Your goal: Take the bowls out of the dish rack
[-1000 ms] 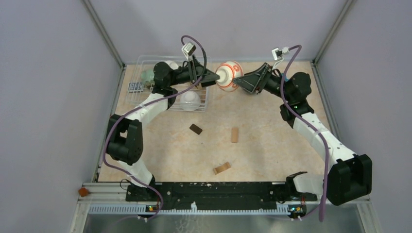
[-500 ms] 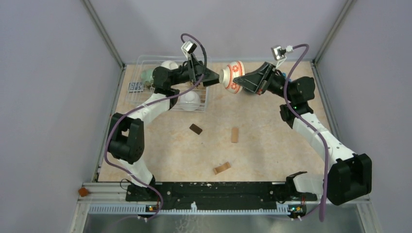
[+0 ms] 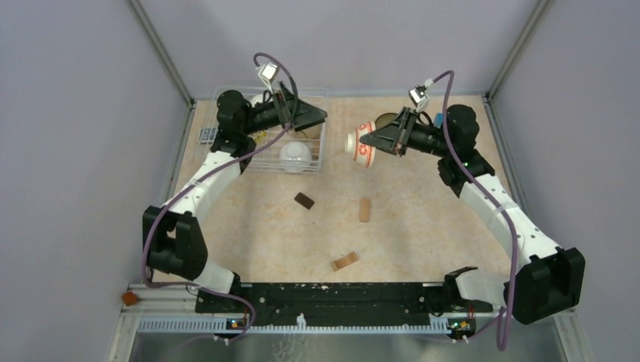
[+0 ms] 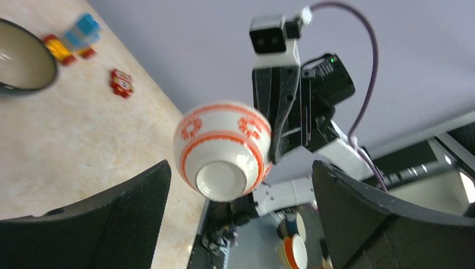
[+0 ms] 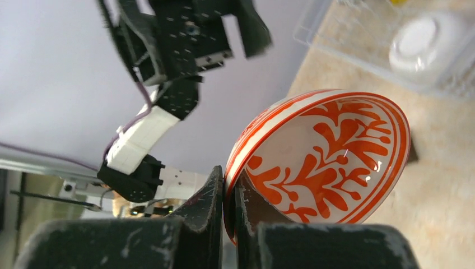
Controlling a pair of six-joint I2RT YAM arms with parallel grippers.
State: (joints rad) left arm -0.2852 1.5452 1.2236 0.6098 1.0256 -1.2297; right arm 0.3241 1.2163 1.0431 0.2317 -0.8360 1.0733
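My right gripper is shut on the rim of the orange-red patterned bowl and holds it on its side in the air, right of the dish rack. In the right wrist view the fingers pinch the bowl's rim. My left gripper is open and empty over the rack's right end, apart from the bowl. In the left wrist view the bowl's foot faces my open left gripper. A white bowl lies upside down in the rack and shows in the right wrist view.
A dark bowl stands on the table behind the held bowl, with a small toy vehicle near it. A dark block and two tan blocks lie mid-table. A tan bowl sits in the rack.
My left gripper has let go of the patterned bowl and drawn back left over the rack. My right gripper has carried the bowl a little nearer and lower.
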